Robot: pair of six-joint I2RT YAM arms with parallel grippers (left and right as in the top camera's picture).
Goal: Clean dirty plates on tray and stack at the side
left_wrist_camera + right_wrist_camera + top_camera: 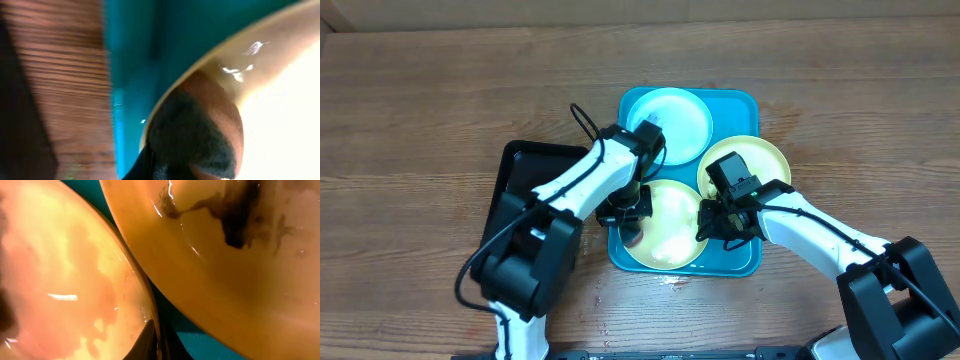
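Note:
The turquoise tray (738, 108) holds three plates. The mint-white plate (675, 122) lies at the back. A yellow-green plate (765, 160) on the right has dark smears (240, 225). The front yellow-green plate (670, 235) looks wet (60, 280). My left gripper (625, 210) is shut on a brown and dark sponge (200, 135), which presses on the front plate's left rim (285, 100). My right gripper (725, 222) is shut on the front plate's right rim, one finger on each side (159, 342).
A narrow black tray (525, 180) lies on the wooden table (420, 120) just left of the turquoise tray, under my left arm. The right plate overlaps the turquoise tray's right rim. Water drops sit on the table at the tray's front edge (670, 281).

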